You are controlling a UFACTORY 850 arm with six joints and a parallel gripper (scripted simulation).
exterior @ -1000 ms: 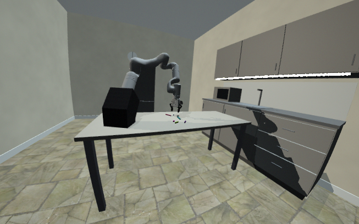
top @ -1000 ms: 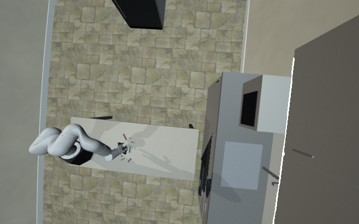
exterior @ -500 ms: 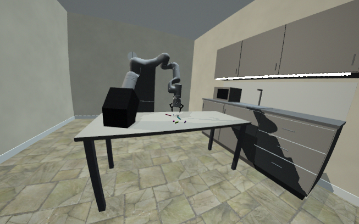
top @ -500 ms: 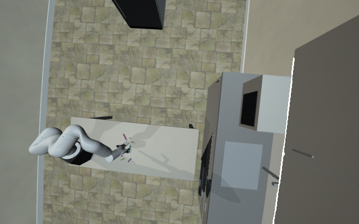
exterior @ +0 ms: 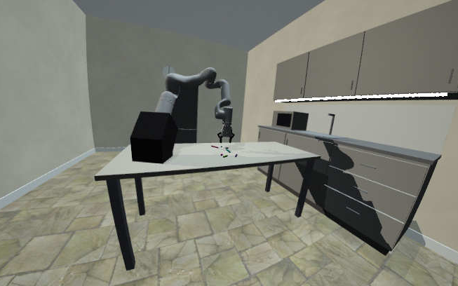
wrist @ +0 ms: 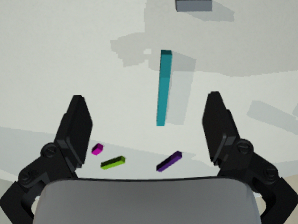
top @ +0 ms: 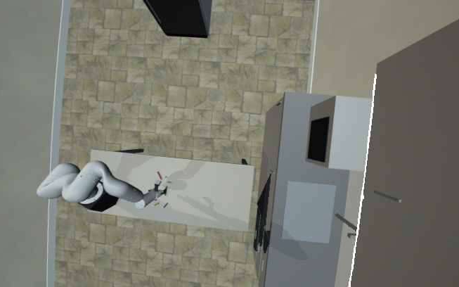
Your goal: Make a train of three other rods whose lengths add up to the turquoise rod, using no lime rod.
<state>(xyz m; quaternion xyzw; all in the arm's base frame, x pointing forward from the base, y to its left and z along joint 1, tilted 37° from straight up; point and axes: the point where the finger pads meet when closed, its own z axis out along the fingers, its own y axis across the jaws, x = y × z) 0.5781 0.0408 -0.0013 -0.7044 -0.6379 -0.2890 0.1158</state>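
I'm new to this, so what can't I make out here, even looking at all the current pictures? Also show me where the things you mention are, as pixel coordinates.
- Gray rod (wrist: 193, 5): its far end is cut off by the wrist view's top edge.
- Pinkish-red rod (top: 159, 175) (exterior: 214, 146): outside the wrist view; too small elsewhere to tell pink from red.
- Tiny dark piece beyond the gripper (top: 161, 187) (exterior: 225, 140) (wrist: 146, 107): its color is too small to settle in the top view.

Matt white table (top: 216, 192) (exterior: 195, 163) (wrist: 40, 80) (smooth), stone-look floor (top: 145, 121) (exterior: 173, 234)
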